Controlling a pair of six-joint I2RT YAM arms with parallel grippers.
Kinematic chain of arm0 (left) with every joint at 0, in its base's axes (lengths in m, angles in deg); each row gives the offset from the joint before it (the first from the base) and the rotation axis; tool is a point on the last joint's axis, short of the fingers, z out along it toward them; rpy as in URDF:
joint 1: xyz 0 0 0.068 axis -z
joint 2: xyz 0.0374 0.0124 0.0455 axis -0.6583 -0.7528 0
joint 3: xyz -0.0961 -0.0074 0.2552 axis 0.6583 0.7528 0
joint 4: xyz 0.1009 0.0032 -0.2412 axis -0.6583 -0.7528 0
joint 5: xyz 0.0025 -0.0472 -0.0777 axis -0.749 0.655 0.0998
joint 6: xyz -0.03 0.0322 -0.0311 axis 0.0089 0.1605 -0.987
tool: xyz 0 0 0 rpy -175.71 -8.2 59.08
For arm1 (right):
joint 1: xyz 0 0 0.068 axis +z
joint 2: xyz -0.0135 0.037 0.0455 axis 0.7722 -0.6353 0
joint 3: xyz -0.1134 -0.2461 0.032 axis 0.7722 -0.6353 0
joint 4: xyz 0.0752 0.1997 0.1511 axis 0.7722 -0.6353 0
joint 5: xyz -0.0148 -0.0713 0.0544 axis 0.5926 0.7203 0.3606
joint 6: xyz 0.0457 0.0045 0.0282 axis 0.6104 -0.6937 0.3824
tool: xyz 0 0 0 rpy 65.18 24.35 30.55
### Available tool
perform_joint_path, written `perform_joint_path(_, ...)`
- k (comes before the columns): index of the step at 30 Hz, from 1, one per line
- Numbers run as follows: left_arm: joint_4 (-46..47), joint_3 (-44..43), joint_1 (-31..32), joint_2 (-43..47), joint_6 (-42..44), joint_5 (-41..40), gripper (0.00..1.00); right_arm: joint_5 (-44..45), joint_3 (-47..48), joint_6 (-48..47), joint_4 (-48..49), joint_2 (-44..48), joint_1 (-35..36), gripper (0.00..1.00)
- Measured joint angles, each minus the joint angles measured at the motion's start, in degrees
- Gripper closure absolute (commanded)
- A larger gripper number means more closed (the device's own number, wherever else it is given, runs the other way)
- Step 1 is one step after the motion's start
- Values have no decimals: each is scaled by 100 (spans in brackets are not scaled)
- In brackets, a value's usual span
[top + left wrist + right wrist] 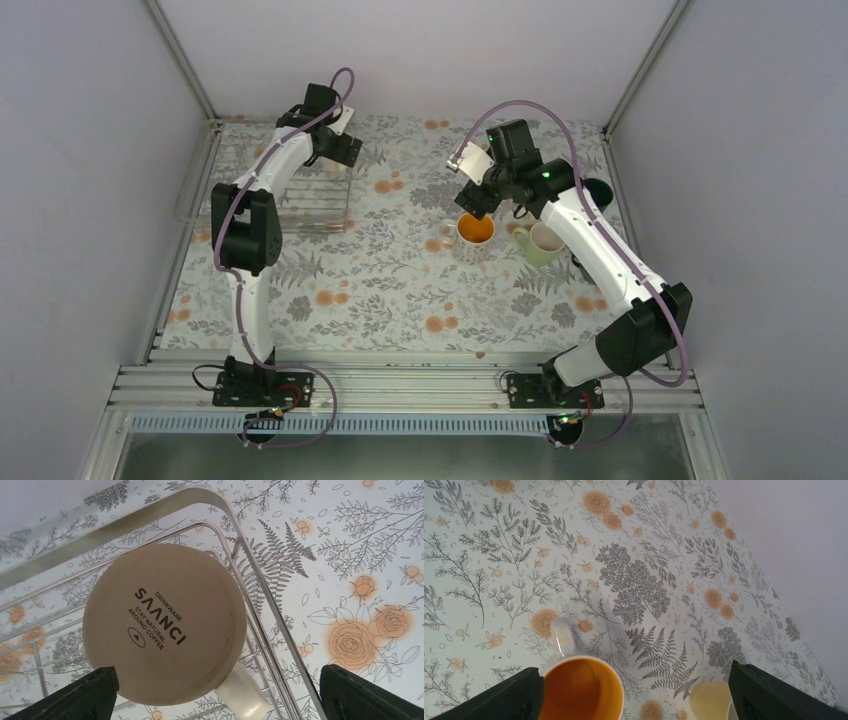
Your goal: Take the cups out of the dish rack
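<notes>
The see-through dish rack (312, 203) stands at the far left. My left gripper (338, 148) hangs over its far right corner, open and empty. In the left wrist view a cream-white mug (165, 622) stands upside down on the rack bars (272, 615), its handle (246, 696) towards me, between the wide-open fingers of my left gripper (216, 682). My right gripper (472, 196) is open above the patterned mug with orange inside (475, 231), also in the right wrist view (581, 690), near the left finger (519, 692). A pale green mug (541, 243) and a dark green mug (600, 187) stand on the table. The yellow mug is partly out of view.
The table has a floral cloth (380, 290). Grey walls close in the left, right and far sides. An aluminium rail (400, 385) runs along the near edge by the arm bases. Part of the yellow mug (710, 700) shows beside my right finger.
</notes>
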Motion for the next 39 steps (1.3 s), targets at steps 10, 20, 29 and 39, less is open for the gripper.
perform_joint_path(10, 330, 560, -254, 752, -195, 245, 0, -59, 0, 20, 50, -219, 0, 5)
perform_joint_path(20, 437, 577, -302, 699, -302, 162, 0, -131, 2, 22, 85, -299, 0, 5)
perform_joint_path(29, 466, 468, -332, 409, -369, 33, 0, -166, -15, 22, 133, -299, 0, 4)
perform_joint_path(39, 584, 472, -334, 247, -479, -105, 0, -201, -31, 22, 197, -299, 0, 4)
